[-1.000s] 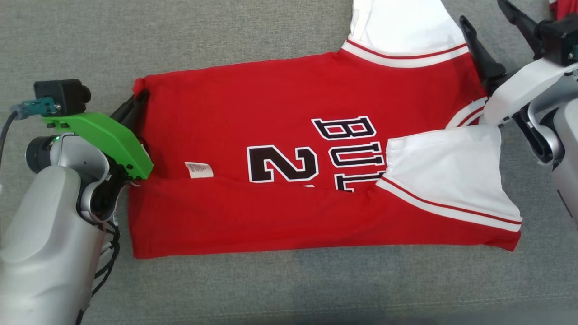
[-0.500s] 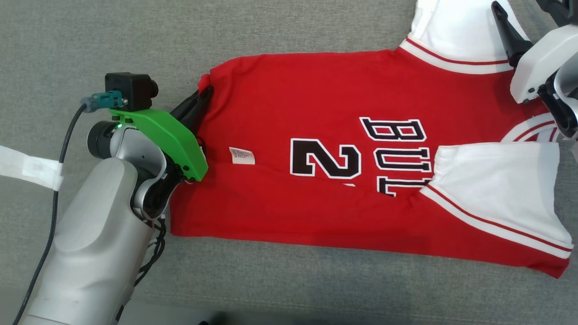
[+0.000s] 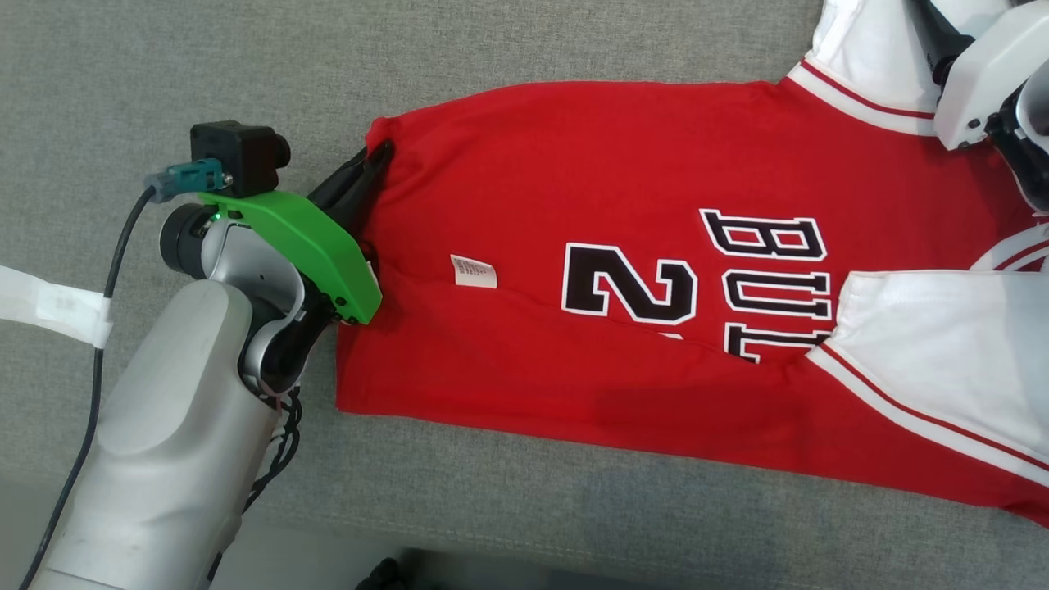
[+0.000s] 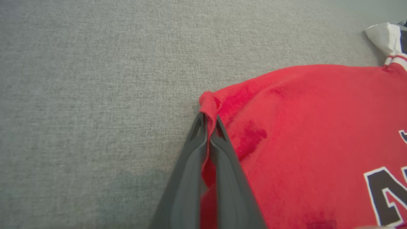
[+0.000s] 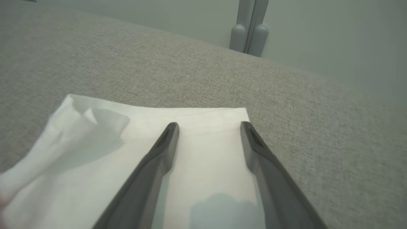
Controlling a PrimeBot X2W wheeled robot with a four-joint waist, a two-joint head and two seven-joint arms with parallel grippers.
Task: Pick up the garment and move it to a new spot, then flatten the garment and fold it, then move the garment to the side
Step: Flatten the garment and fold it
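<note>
Pinching the far hem corner of a red basketball jersey (image 3: 574, 164), the robot's L gripper (image 4: 208, 118) has both dark fingers pressed together on a bunched bit of cloth. Red fabric shows betw. them in the left wrist view. The jersey lies spread on a grey fabric surface (image 3: 205, 65), hem toward the robot's left, collar end toward its right. Its near long edge is folded up over the body, partly covering the black "2" and "BUL" print (image 3: 629, 283). A small white label (image 3: 474, 271) sits just above the fold line. The near white sleeve (image 3: 942, 352) is folded in over the chest. The far white sleeve (image 5: 95, 149) lies flat under the R gripper (image 5: 208, 127), whose fingers stand spread wide, gripping nothing. Whether the tips touch the cloth can't be told. A green camera mount (image 3: 303, 246) tops the L wrist.
</note>
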